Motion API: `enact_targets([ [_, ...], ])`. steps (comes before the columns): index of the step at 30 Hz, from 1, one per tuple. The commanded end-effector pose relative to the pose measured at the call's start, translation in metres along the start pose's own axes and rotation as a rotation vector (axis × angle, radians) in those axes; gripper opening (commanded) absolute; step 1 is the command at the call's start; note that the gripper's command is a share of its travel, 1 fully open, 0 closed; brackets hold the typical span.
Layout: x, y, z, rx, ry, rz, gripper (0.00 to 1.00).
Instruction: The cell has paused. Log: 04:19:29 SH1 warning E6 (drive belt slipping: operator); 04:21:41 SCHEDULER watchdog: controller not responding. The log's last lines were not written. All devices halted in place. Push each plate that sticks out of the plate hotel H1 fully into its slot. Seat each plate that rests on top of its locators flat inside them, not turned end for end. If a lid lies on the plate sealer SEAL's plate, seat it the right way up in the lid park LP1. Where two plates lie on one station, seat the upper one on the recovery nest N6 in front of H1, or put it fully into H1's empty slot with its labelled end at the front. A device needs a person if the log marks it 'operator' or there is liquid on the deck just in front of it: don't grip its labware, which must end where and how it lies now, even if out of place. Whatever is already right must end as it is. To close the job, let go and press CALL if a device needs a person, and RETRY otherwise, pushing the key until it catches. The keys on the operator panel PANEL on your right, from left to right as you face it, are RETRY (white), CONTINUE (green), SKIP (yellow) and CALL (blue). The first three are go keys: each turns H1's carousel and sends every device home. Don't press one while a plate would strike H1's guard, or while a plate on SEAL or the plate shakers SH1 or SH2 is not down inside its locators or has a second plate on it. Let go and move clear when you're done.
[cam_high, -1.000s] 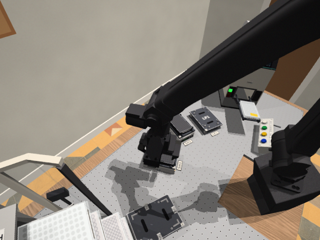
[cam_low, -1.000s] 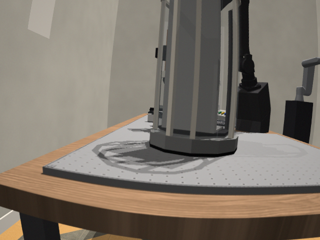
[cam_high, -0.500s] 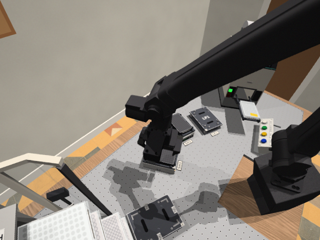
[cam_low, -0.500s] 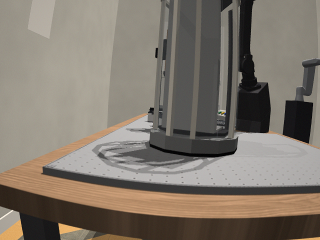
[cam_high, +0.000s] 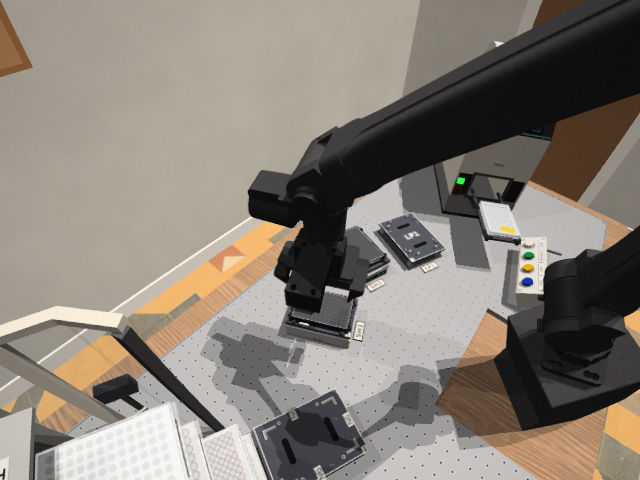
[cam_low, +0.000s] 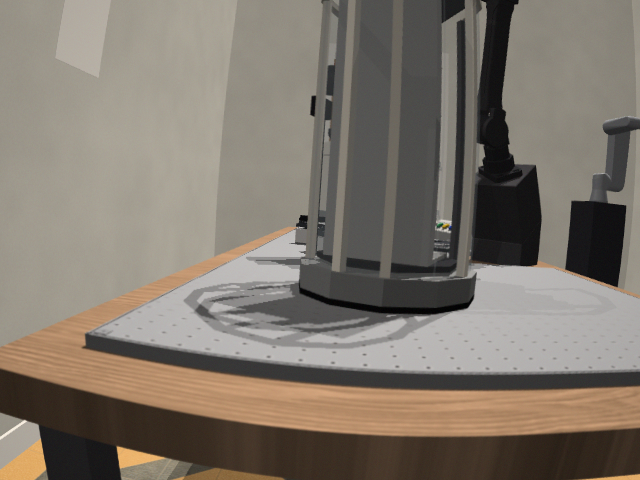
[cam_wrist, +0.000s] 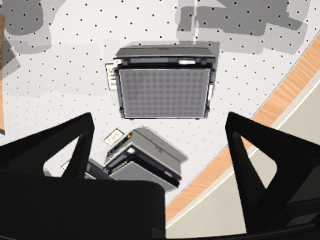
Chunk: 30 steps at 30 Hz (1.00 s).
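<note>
Dark fine-welled plate (cam_wrist: 162, 92) atop grey shaker SH1 (cam_high: 316, 334), hand (cam_high: 323, 289) spread wide directly above that plate, grasping nothing, second dark plate (cam_high: 366, 246) just behind.

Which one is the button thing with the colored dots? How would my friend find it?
Start at the big black arm base on the right side of the gray table. Just behind it lies a small pale strip, the operator panel. It is the only thing with four round keys in a row: white, green, yellow, blue; the white plate beside it has an orange label.
</note>
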<state>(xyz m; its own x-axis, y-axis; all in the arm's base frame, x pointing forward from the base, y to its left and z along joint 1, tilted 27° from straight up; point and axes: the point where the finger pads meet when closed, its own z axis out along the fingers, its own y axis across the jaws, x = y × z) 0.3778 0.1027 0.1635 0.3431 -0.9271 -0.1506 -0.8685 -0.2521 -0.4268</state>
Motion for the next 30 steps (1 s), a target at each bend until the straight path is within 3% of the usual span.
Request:
enact_targets([
  [1, 0.001, -0.027, -0.034, 0.067, 0.007, -0.024, 1.0],
  [6, 0.001, -0.027, -0.048, 0.068, 0.008, -0.024, 1.0],
  [9, 0.0, -0.026, -0.046, 0.057, 0.004, -0.027, 1.0],
  [23, 0.001, -0.025, -0.09, 0.071, 0.01, -0.026, 1.0],
  [25, 0.001, -0.025, -0.09, 0.071, 0.01, -0.026, 1.0],
  [26, 0.001, -0.024, -0.085, 0.049, 0.005, -0.023, 1.0],
  [30, 0.0, -0.025, -0.104, 0.072, 0.01, -0.026, 1.0],
])
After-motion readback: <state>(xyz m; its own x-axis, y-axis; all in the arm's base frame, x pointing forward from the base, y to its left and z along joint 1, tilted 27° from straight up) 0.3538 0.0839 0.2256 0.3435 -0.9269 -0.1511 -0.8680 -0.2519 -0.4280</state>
